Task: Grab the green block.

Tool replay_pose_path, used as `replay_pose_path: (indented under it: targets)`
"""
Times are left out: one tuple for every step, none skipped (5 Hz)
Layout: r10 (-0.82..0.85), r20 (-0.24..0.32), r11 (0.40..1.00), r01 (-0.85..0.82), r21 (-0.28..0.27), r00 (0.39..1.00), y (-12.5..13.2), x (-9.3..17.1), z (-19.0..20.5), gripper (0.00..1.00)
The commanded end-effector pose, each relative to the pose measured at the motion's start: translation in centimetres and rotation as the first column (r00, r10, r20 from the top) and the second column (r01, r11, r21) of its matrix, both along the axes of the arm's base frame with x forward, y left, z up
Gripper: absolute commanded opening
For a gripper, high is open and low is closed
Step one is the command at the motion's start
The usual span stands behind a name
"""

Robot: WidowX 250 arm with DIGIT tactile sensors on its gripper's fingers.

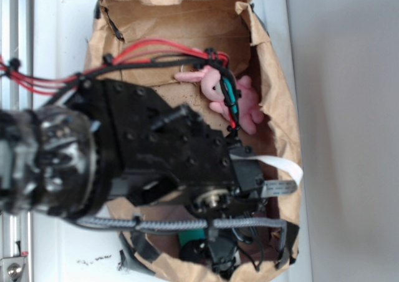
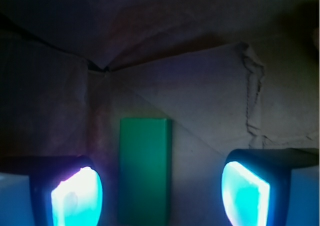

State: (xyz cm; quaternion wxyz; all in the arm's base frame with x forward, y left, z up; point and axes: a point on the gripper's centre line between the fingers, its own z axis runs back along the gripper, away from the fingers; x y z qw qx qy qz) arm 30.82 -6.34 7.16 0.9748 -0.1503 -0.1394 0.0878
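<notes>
Brown paper (image 1: pixel 187 20), crumpled into a walled tray, is taken as the landmark, and everything else is placed against it. Inside it, in the wrist view, the green block (image 2: pixel 144 168) is seen lying flat on the paper floor, its long side running away from the camera. The gripper (image 2: pixel 161 196) is held over the block with its jaws apart: one glowing cyan pad (image 2: pixel 77 198) is seen just left of the block and the other well off to its right, neither touching it. From the exterior view the black arm (image 1: pixel 168 151) is seen reaching across the paper, and only a sliver of green shows beneath it. A pink plush bunny (image 1: pixel 240 101) is lying against the paper's right wall.
</notes>
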Motion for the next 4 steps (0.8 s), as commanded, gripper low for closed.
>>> replay_pose_path:
  targets:
    - [-0.044,-0.006,0.999,0.044,0.021,0.999,-2.0,0.2,-1.1,1.0]
    - [-0.088,-0.03,0.996,0.088,-0.002,0.996,-3.2,-0.6,-2.0,1.0]
    - [-0.094,-0.054,0.995,0.095,0.022,0.994,-3.9,-0.7,-3.7,1.0]
    - [-0.091,-0.047,0.994,0.094,0.055,0.995,-4.0,-0.8,-4.4,1.0]
